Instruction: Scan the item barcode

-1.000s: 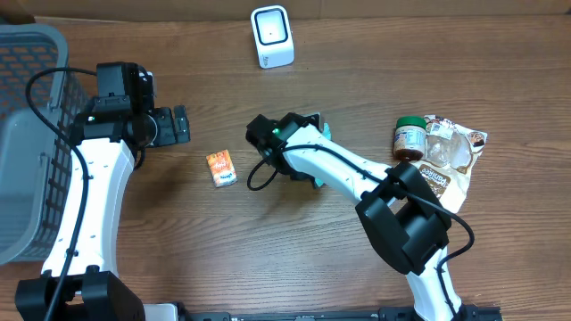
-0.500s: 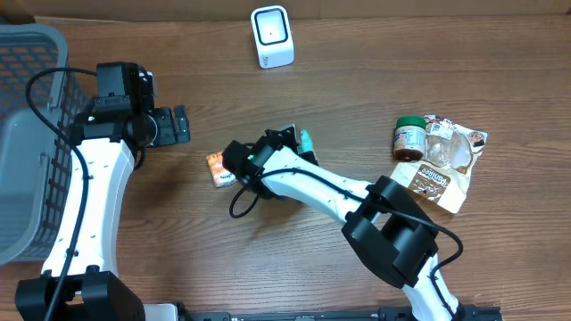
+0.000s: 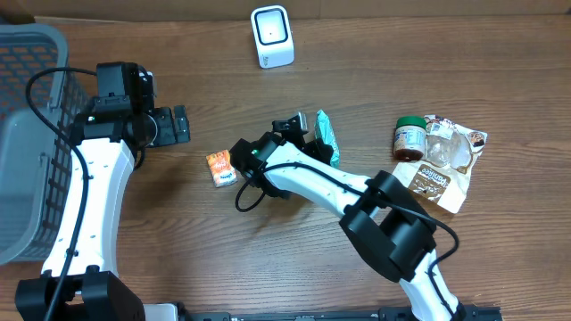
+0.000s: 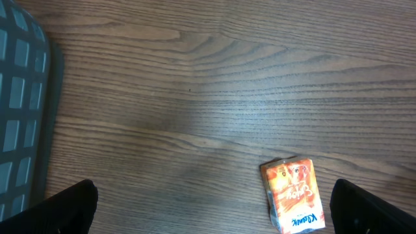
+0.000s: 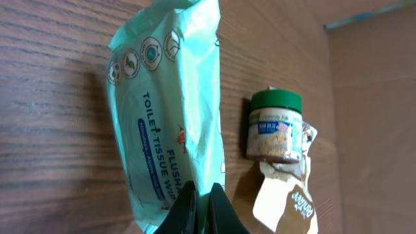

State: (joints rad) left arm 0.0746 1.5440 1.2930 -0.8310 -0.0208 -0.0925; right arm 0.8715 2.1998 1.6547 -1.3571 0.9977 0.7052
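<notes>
- Wipes pack point(image 3: 326, 134), teal with flushable-wipe print, is held over the middle of the tabletop point(image 3: 223, 267), below the scanner point(image 3: 271, 36) and well apart from it. Contact with the wood cannot be told.
- Basket point(image 3: 36, 53), grey, is parked at the left edge, probably as the drop spot for scanned goods.
- Right arm point(image 3: 339, 183) is stretched across the centre. The right fingers point(image 5: 190, 209) are clamped together on one edge of the pack, likely so the printed faces stay uncovered for the reader.
- Left arm point(image 3: 89, 196) is kept by the basket. The left fingers point(image 4: 65, 211) are spread wide over bare wood with nothing between them, and are judged idle and out of the way.
- Snack bag point(image 3: 451, 165) is laid flat at the right, waiting.
- Scanner is stood at the far edge. The pack is judged not yet presented to it.
- Jar point(image 3: 409, 138), green-lidded, is set against the bag's left side.
- Orange packet point(image 3: 220, 168) is left just beside the right wrist.
- No barcode is seen on the pack face in the right wrist view, so a turn may be needed.
</notes>
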